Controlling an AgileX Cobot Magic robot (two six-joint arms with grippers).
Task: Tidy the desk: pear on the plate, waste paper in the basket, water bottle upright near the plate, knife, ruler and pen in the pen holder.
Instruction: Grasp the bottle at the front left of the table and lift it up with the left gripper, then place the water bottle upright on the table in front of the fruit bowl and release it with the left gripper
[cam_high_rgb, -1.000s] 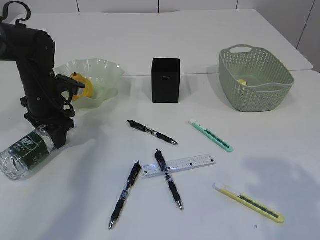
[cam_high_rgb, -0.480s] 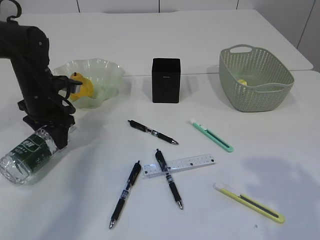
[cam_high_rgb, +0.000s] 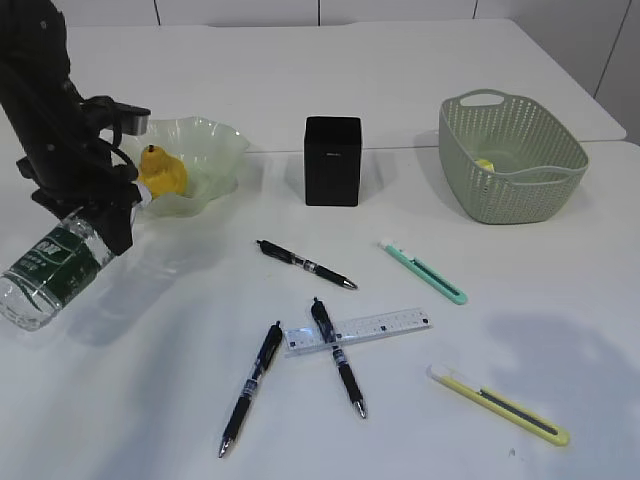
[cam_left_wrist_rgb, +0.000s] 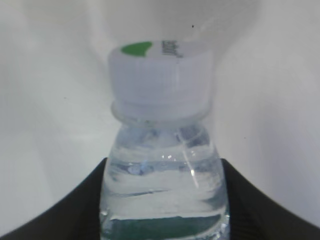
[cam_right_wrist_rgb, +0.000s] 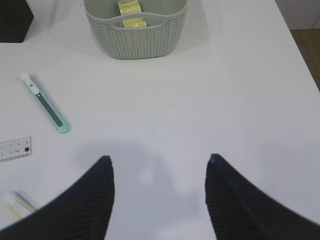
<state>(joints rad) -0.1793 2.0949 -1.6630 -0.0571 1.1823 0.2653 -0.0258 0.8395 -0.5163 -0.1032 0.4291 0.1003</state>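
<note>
a: what does the exterior view show?

b: a white desk (cam_high_rgb: 300, 80). near its left edge the left gripper (cam_high_rgb: 105, 215) pinches the water bottle (cam_high_rgb: 50, 270) by the shoulder, below the cap, and holds it tilted, base down toward the left. just behind it, the pear (cam_high_rgb: 160, 172) sits in the plate (cam_high_rgb: 215, 145). the pen holder (cam_high_rgb: 331, 160) stands mid-desk toward the back, and the basket (cam_high_rgb: 510, 160) is toward the right edge with waste paper (cam_high_rgb: 485, 164) inside. in front lie three pens (cam_high_rgb: 305, 265), a ruler (cam_high_rgb: 380, 328), a green knife (cam_high_rgb: 422, 271) and a yellow knife (cam_high_rgb: 500, 405).

a: and the left wrist view?

b: the bottle's white cap (cam_left_wrist_rgb: 161, 70) fills the centre, with black fingers (cam_left_wrist_rgb: 65, 210) pressed against both sides of the clear body.

a: the right wrist view?

b: the right gripper (cam_right_wrist_rgb: 159, 195) hangs with fingers spread and empty over bare desk near the right edge.

a: which step is this?

b: i judge it to be standing the bottle up. next, it needs turning upright and setting down beside the plate, clear of the ruffled rim.
</note>
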